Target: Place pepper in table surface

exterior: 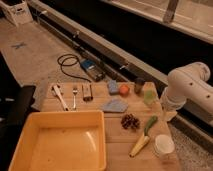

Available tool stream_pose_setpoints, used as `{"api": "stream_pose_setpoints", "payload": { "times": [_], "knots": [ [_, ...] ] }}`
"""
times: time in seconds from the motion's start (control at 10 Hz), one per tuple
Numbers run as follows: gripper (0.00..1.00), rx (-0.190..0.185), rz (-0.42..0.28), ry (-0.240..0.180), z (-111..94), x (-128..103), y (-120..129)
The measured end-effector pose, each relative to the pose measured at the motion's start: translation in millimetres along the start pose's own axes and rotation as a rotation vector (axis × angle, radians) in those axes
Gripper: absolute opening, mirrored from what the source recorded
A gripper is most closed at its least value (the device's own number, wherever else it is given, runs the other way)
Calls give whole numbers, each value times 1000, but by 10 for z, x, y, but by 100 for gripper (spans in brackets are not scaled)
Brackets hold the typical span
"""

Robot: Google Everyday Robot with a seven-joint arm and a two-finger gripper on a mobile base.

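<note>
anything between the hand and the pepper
Nothing visible does. The hand sits at the right edge of the table surface, just right of the pepper; the white cup and pale yellow vegetable lie nearer the camera, off that line.

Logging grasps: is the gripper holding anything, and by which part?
Apparently nothing: the pepper lies on the table surface, and the gripper hangs just right of it at the table's edge.

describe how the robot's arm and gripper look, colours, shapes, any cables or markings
The arm is glossy white: thick rounded tube segments with bulbous joints and a few small dark dots on the upper link. No loose cables or lettering show. Its gripper, a pale compact end piece, sits at the right edge of the light-brown plank table surface, beside the slender dark-green pepper.
</note>
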Motion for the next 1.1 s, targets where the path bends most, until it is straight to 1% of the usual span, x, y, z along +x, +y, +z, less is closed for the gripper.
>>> {"api": "stream_pose_setpoints", "payload": {
  "times": [0.9, 1.0, 1.1],
  "knots": [
    [65, 0, 0, 0, 0, 0, 0],
    [65, 3, -4, 2, -6, -4, -1],
    [65, 10, -22, 6, -17, -20, -13]
  ]
}}
